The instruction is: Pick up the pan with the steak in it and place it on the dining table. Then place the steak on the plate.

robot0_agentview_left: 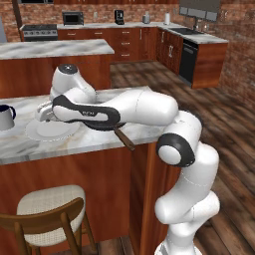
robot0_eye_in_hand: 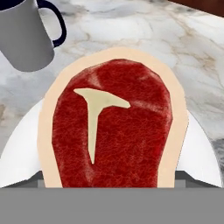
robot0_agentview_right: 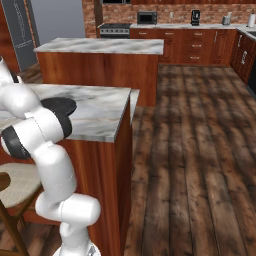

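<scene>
Steak (robot0_eye_in_hand: 111, 127) seemingly between fingers, over plate (robot0_eye_in_hand: 199, 153)

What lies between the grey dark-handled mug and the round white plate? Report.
Only bare marble tabletop between mug and plate, in the left base view.

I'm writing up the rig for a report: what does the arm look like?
The arm is glossy white, built of rounded, tube-like links. Dark grey to black bands and round caps mark its joints; one link bears a long dark panel with faint lettering, too small to read. No cables show. In the right base view it looks the same.
</scene>
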